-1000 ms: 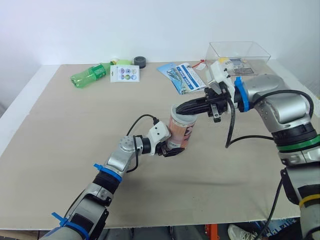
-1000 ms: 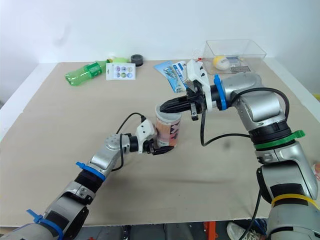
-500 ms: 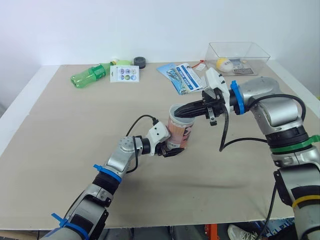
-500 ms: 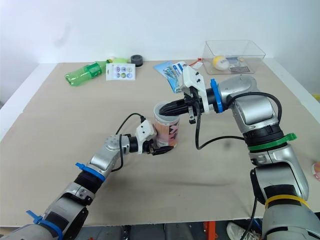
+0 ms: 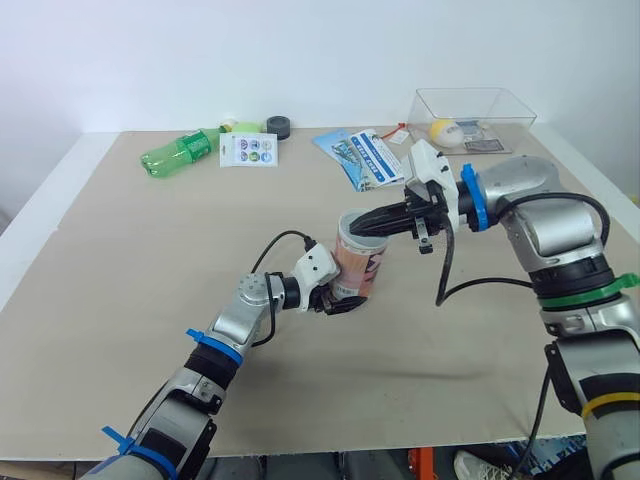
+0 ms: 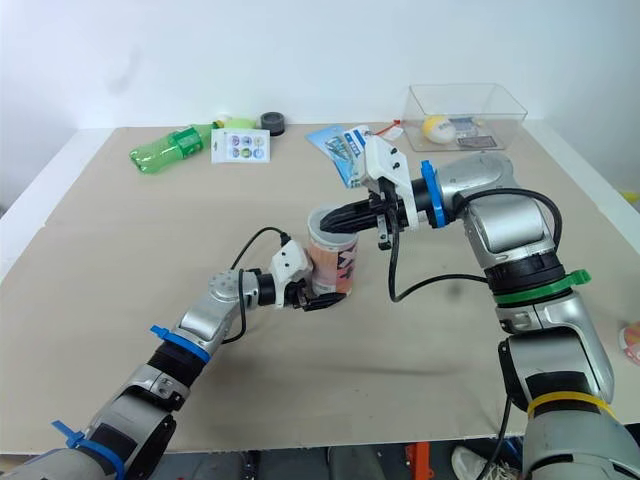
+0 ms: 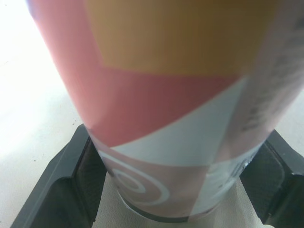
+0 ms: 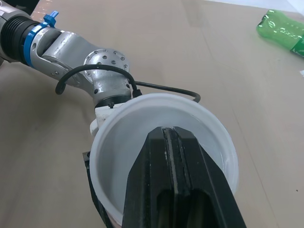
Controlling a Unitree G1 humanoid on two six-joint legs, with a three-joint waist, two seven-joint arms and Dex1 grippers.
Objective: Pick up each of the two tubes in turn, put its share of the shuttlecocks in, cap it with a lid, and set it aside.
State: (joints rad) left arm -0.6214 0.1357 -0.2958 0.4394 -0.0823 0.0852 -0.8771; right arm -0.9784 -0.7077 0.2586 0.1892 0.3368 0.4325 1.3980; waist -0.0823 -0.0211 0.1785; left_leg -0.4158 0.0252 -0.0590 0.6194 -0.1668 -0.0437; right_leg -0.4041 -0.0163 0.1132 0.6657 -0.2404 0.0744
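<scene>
I see the tube (image 5: 358, 268) standing on the table (image 5: 120, 260), nearer the robot than the blue leaflet (image 5: 366, 156). Its base sits between the fingers of my left gripper (image 5: 343, 298). My right gripper (image 5: 365, 224) is at the tube's top. The tube's long axis is close to upright, with the open mouth facing up and the base on the table. The left fingers (image 7: 71, 190) pinch the tube low on both sides. The right fingers are pressed together, tips poking into the mouth across the rim on the leaflet side. I cannot tell whether they touch the rim.
</scene>
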